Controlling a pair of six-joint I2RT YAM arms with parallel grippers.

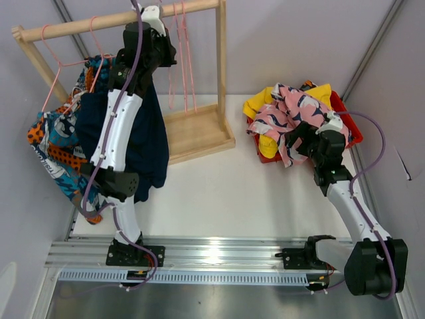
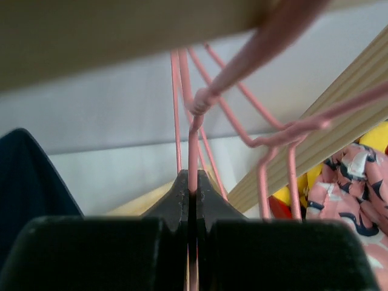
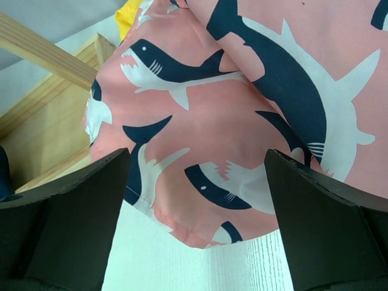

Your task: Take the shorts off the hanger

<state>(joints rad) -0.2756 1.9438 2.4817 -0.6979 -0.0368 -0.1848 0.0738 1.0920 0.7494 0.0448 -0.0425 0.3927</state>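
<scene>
Soft, light navy cloth shorts [image 1: 154,139] hang limp under the pale wooden rail [image 1: 73,26], probably best pinched near their top edge, while the left gripper [image 2: 193,185] clamps a thin pink wire hanger [image 2: 193,139] beneath that rail and the right gripper [image 3: 197,159] gapes over pink shark-print shorts [image 3: 242,91] right of it.

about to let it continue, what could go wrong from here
1. The left gripper is shut on thin pink hanger wire under the wooden rod; it may slip.
2. Beside it, other hangers crowd in and could snag.
3. The navy shorts drape against the left arm and might get dragged.
</scene>
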